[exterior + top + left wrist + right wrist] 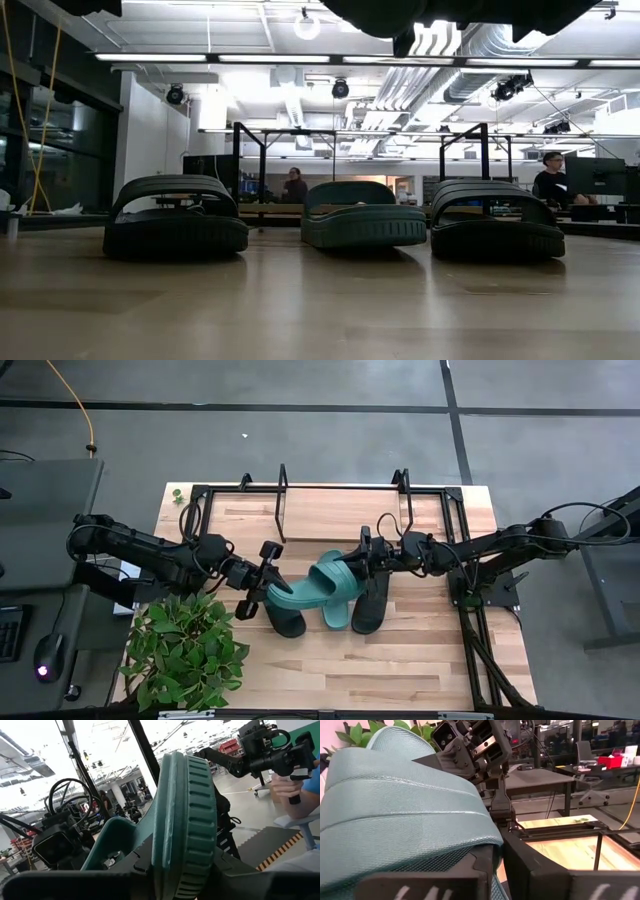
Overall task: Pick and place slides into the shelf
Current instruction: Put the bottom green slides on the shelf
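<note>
While clamped on one teal slide, left gripper at the sole, right gripper at the strap, held it lifted just before the shelf. Probably a handover; next called for one release, then carrying onto the shelf.

The shelf board lies bare between its black end frames, open from above. Before it, the middle of the tabletop is crowded: both end effectors, left and right, meet over the slides. A leafy plant blocks the near left corner; the near right stays free.
</note>
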{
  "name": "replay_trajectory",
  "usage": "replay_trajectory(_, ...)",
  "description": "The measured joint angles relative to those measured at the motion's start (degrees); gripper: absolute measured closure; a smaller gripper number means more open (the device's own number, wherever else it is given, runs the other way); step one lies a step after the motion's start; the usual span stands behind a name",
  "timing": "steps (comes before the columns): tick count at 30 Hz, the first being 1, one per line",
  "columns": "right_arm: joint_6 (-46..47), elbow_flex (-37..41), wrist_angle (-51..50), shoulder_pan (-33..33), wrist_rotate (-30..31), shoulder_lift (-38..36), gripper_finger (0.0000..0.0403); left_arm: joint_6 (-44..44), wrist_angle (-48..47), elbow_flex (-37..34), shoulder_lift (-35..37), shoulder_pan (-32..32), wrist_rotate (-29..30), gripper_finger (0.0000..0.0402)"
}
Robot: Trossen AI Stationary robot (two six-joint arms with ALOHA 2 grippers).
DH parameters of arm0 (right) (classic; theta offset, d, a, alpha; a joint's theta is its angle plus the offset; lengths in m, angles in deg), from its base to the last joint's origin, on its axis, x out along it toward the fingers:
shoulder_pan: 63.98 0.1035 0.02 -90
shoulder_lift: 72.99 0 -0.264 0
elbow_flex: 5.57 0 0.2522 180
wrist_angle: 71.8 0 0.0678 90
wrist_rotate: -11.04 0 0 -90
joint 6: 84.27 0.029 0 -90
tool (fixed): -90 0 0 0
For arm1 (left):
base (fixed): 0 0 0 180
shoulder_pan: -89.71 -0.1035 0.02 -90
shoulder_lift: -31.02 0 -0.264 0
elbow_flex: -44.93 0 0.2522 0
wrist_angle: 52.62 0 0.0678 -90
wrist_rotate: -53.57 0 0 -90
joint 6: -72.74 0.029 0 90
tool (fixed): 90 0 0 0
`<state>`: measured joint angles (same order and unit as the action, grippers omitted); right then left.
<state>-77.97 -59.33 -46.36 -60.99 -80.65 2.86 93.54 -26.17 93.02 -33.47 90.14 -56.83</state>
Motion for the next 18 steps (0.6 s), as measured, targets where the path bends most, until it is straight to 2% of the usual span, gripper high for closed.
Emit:
replay_trajectory(10, -5.3, 0.0, -0.15, 0.0, 1.73, -0.23, 0.0305, -0.02, -0.46, -0.02, -0.02, 0.0, 1.02, 0.0329)
replay_trajectory(13, -8.61, 0.0, -3.07, 0.01, 4.95, -1.44, 0.029, 0.43, -1.45, -0.02, 0.13, -0.04, 2.55, 0.0328)
replay_trajectory(18, -12.73, 0.0, -11.34, 0.12, 14.21, -5.09, 0.0276, 2.28, -3.22, -0.04, 0.09, -0.15, 4.69, 0.0334)
